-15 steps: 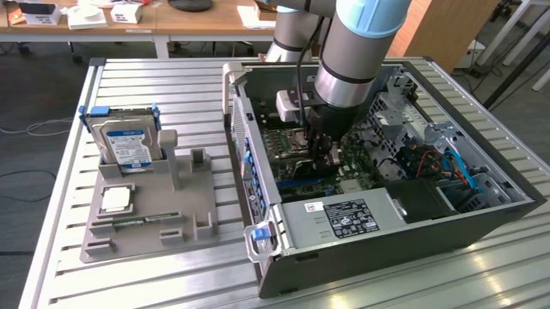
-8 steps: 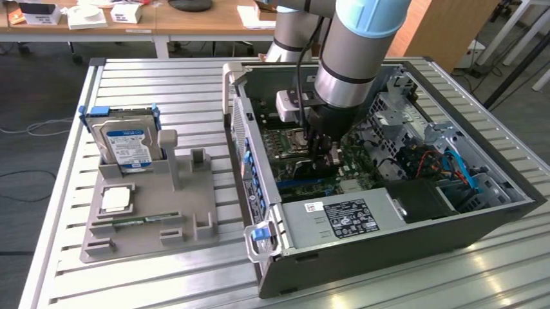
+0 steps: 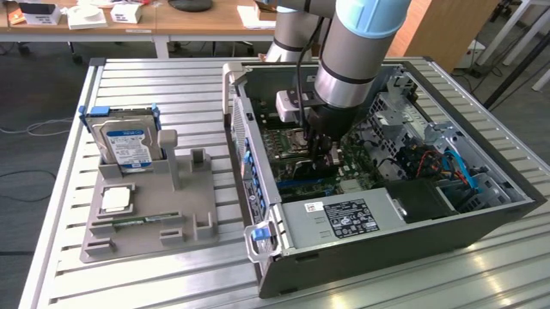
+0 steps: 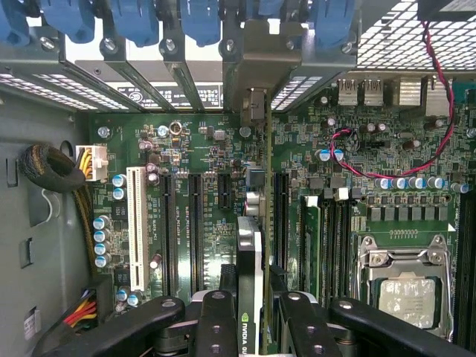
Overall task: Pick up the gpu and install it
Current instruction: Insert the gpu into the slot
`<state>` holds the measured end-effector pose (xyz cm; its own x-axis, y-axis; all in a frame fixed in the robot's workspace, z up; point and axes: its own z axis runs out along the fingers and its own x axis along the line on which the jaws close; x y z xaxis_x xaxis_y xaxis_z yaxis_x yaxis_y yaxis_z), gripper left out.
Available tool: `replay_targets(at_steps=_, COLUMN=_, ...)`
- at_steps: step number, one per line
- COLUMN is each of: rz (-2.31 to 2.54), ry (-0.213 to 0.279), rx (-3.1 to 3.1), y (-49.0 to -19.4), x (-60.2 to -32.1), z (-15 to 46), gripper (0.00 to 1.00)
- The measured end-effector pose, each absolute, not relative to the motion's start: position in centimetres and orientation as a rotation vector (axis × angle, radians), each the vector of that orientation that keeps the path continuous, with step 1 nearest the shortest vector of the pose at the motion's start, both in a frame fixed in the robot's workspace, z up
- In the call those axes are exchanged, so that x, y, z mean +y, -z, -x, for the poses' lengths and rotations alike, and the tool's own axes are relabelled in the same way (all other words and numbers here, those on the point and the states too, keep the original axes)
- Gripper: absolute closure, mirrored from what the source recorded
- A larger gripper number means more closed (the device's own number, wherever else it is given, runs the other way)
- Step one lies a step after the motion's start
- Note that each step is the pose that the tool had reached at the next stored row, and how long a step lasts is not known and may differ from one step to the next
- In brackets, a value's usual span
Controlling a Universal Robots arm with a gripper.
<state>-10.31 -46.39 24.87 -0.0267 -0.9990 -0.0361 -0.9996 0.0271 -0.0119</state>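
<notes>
The gpu point(image 4: 251, 245), a thin black card seen edge-on, stands upright over the green motherboard point(image 4: 208, 141) between two long black expansion slots. Its silvery bracket point(image 4: 256, 67) lies against the rear slot openings of the case. My gripper point(image 4: 253, 323) is shut on the card, with a black finger point(image 4: 216, 320) on one side and its partner on the other. In the exterior view the gripper point(image 3: 322, 154) reaches down inside the open computer case point(image 3: 378, 244), and the gpu point(image 3: 301, 170) is a dark shape just beneath it. Whether the card sits fully in its slot, I cannot tell.
On the slatted table at the exterior view's left, a grey holder point(image 3: 172, 212) carries a silver hard drive with a blue label point(image 3: 127, 145), a processor chip point(image 3: 116, 199) and a slim green memory stick point(image 3: 129, 222). Blue latches point(image 4: 201, 18), cable bundles point(image 4: 52, 167) and the processor socket point(image 4: 405, 290) lie well clear of the card.
</notes>
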Motion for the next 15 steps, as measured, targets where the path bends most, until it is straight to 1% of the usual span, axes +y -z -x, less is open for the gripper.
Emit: replay_targets(at_steps=15, rz=2.167, ry=-0.026, rx=2.227, y=-24.77, x=-46.39, z=10.32, gripper=0.73)
